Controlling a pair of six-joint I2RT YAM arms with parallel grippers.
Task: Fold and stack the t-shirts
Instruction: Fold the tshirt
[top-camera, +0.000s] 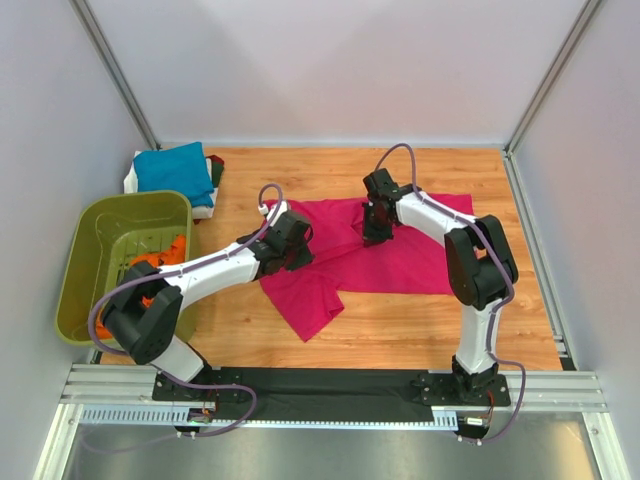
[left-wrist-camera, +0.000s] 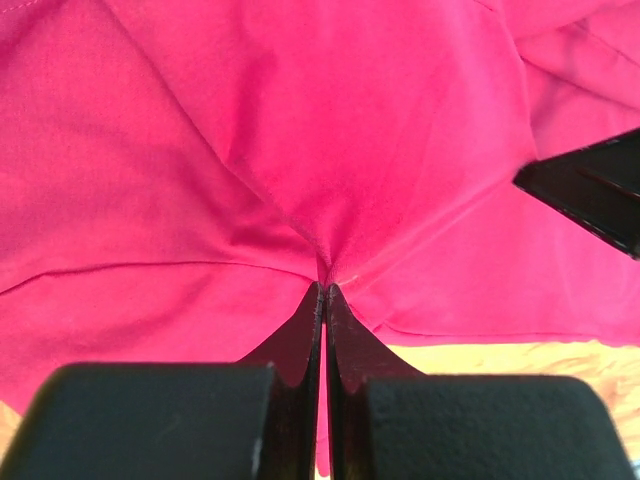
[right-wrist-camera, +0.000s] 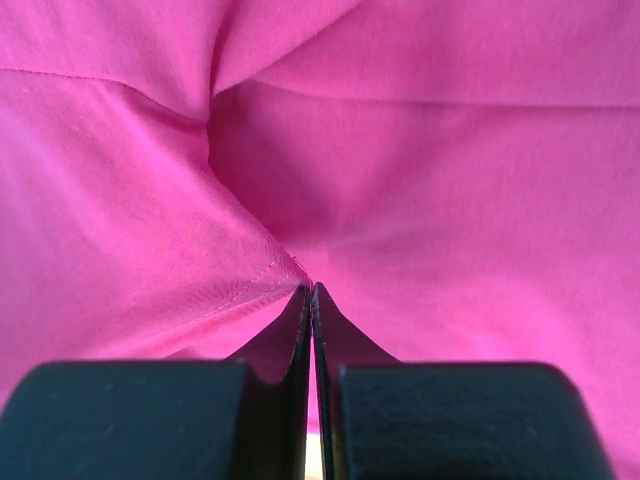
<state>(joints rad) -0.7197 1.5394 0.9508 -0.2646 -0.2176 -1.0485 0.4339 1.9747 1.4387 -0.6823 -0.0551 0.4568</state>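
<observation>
My left end effector (left-wrist-camera: 322, 287): fingers pressed together, pinching a gathered fold of the magenta-pink t-shirt (left-wrist-camera: 300, 130).
My right end effector (right-wrist-camera: 309, 290): fingers pressed together, pinching the same shirt just beside a stitched hem.
Cloth: the magenta-pink t-shirt lies rumpled on the wooden surface (top-camera: 420, 320), between my arms.
Basket: orange t-shirts (top-camera: 160, 262) sit inside the olive-green basket (top-camera: 100, 215), at my left.
Far-left corner: teal-blue t-shirt (top-camera: 175, 165) lies on a white t-shirt (top-camera: 131, 181).

Wood tabletop (top-camera: 420, 320) under magenta-pink t-shirt. Pale grey walls (top-camera: 330, 70) beyond it and to either side, metal posts (top-camera: 113, 70) in far corners. Even light.
</observation>
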